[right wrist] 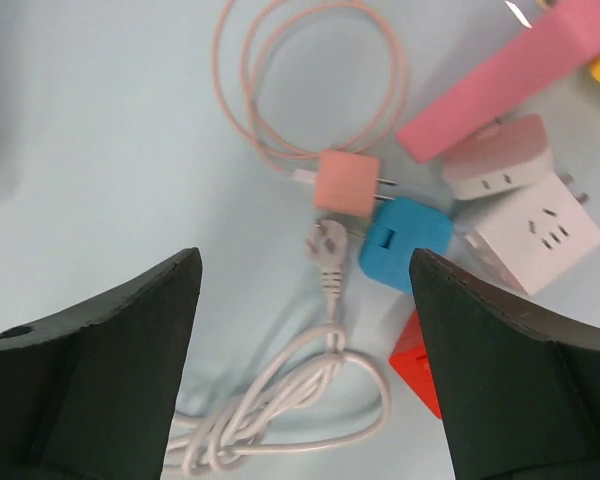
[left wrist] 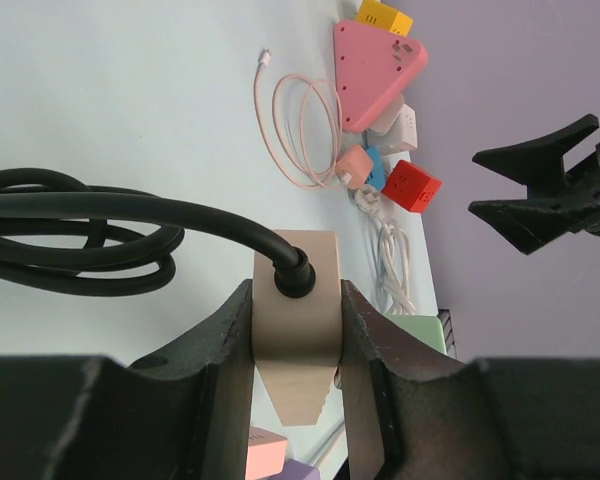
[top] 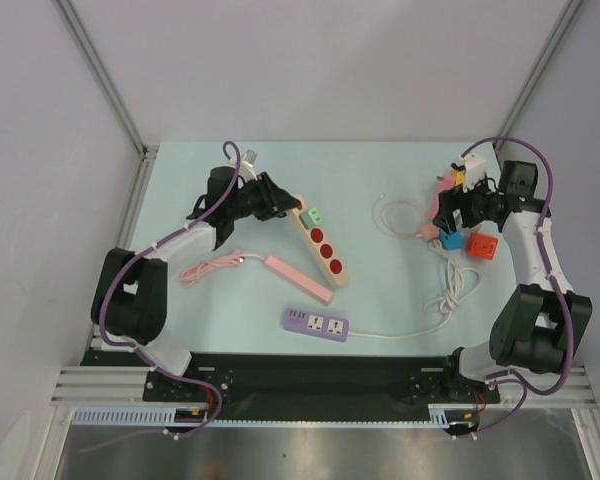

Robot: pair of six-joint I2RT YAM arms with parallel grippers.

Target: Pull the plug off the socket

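A white plug [right wrist: 327,245] on a bundled white cord [right wrist: 280,400] lies loose on the table, prongs bare, a short gap from a blue socket cube [right wrist: 405,240]. My right gripper [right wrist: 305,330] hangs open above them with nothing between its fingers; in the top view it [top: 448,222] is over the adapter pile. My left gripper [left wrist: 295,300] is shut on the end of a beige power strip [top: 320,245], where a black cable [left wrist: 130,215] enters. A green plug block [top: 315,214] sits by that strip's held end; whether it is plugged in I cannot tell.
Around the blue cube lie a pink adapter [right wrist: 346,182] with a coiled pink cable [right wrist: 280,90], a red cube [right wrist: 420,370], white cubes [right wrist: 535,230] and a pink triangular block [left wrist: 375,60]. A pink strip [top: 298,278] and a purple strip [top: 316,323] lie near the front.
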